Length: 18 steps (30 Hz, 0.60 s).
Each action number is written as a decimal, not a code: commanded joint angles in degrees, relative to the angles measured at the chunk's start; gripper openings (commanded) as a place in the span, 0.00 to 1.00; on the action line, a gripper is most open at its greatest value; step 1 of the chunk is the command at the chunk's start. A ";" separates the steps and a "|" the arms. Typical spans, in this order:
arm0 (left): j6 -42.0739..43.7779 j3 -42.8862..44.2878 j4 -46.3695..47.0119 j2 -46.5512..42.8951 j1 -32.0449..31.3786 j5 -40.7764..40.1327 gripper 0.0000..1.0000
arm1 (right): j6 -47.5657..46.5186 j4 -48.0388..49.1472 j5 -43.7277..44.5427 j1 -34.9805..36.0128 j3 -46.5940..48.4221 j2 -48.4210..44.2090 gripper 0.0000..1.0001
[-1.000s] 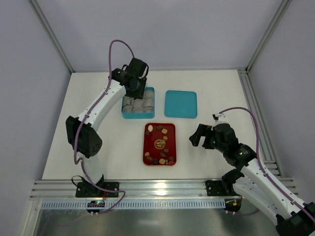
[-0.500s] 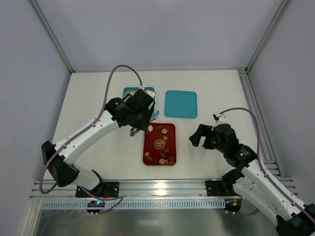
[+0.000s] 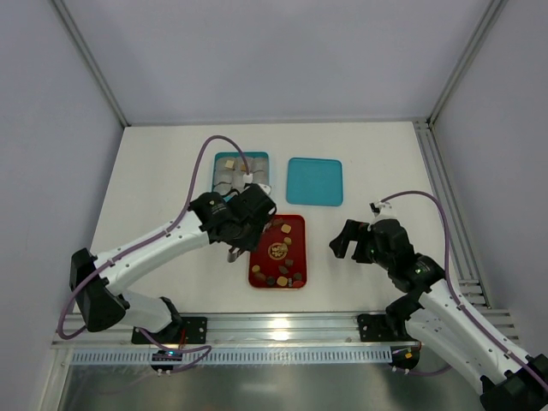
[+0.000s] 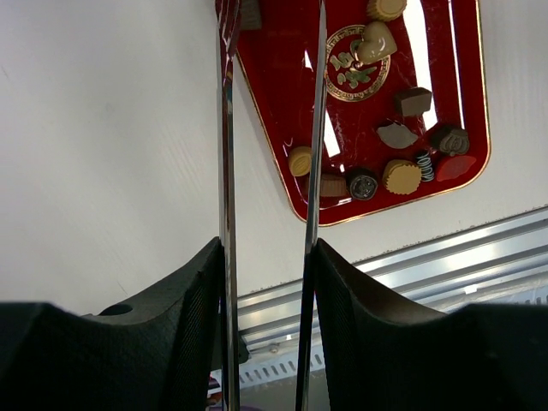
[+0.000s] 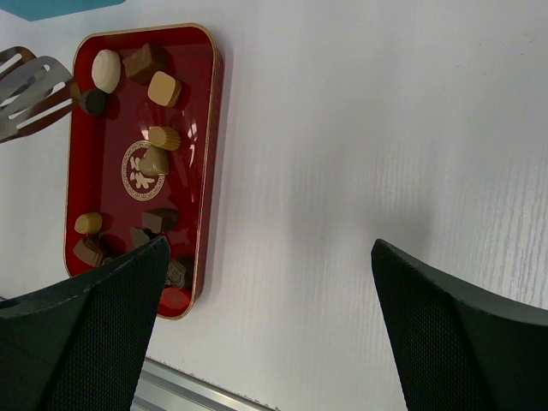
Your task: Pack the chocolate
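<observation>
The rectangular red tray is glossy lacquer-like with a gilt rim, mirroring the lights. The long thin metal tongs are polished and shiny. The white table looks matt with fine grain.

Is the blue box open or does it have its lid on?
Open. The teal box shows paper cups inside, and its lid lies flat beside it.
</observation>
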 commanded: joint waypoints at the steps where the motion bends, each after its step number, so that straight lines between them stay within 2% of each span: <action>1: -3.61 -1.43 0.07 -2.36 -0.45 -2.66 0.45 | 0.52 2.86 -0.02 0.25 -0.05 -0.06 1.00; 18: -4.49 -4.33 2.97 -0.78 -0.63 -2.84 0.44 | 0.51 3.56 -0.20 0.34 -0.84 0.03 1.00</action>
